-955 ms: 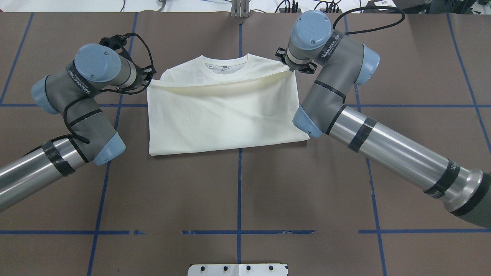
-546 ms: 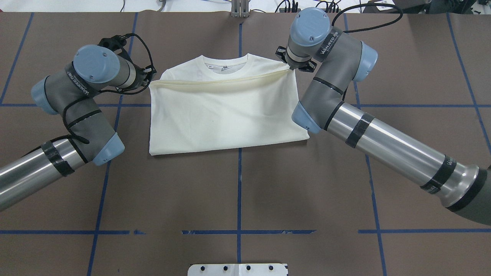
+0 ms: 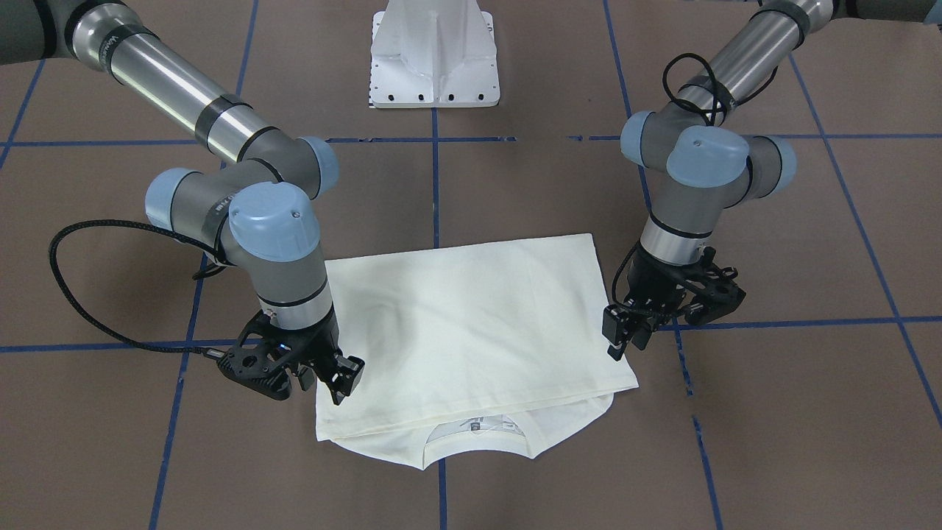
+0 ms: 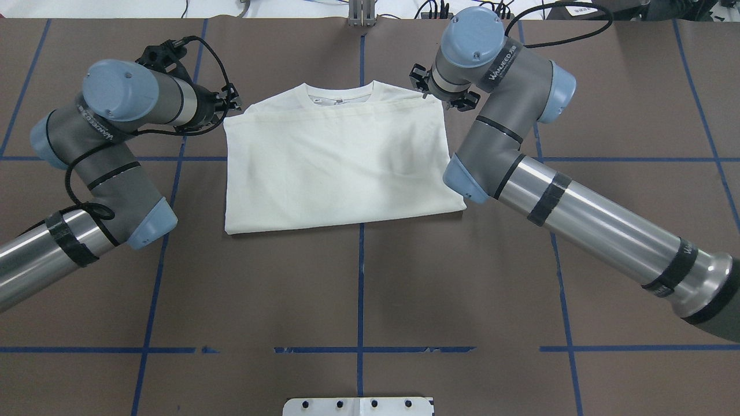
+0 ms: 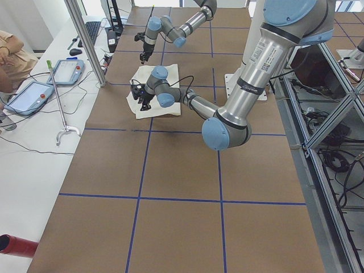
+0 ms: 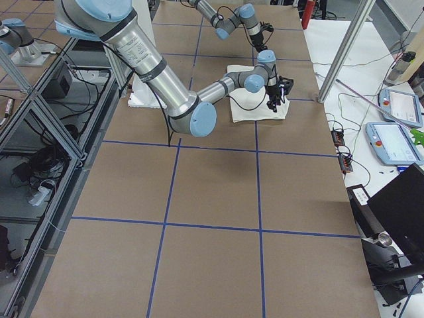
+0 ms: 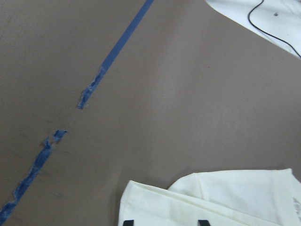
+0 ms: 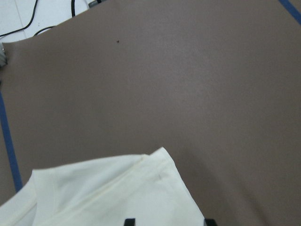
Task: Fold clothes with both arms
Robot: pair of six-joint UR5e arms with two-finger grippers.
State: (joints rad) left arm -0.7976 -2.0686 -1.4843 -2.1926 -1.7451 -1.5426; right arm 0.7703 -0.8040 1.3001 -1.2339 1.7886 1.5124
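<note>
Toward the far middle of the brown counter [image 4: 260, 289], a cream T-shirt [image 4: 341, 167] is lying folded, plain side up. Starting at the overhead view's left, the left arm [image 4: 115, 150] is reaching in from the near-left edge, and the left fingers [image 3: 615, 340] are standing spread wide at the shirt's far-left corner, gripping nothing. The wrist camera is showing both black tips well apart above the cloth, though whether they are touching it I cannot tell. The shirt itself is stretching side to side, its long axis running across the counter, its collar [image 4: 340, 91] pointing away from the robot and peeking out past the doubled-over top layer. A blue tape line [image 4: 360, 289] is disappearing under the shirt's middle. At the right, the right arm [image 4: 578, 208] is angling in from the near-right edge, and the right fingers [image 3: 343, 379] are likewise standing wide open at the far-right corner, holding nothing, with the cloth lying flat beneath them.
</note>
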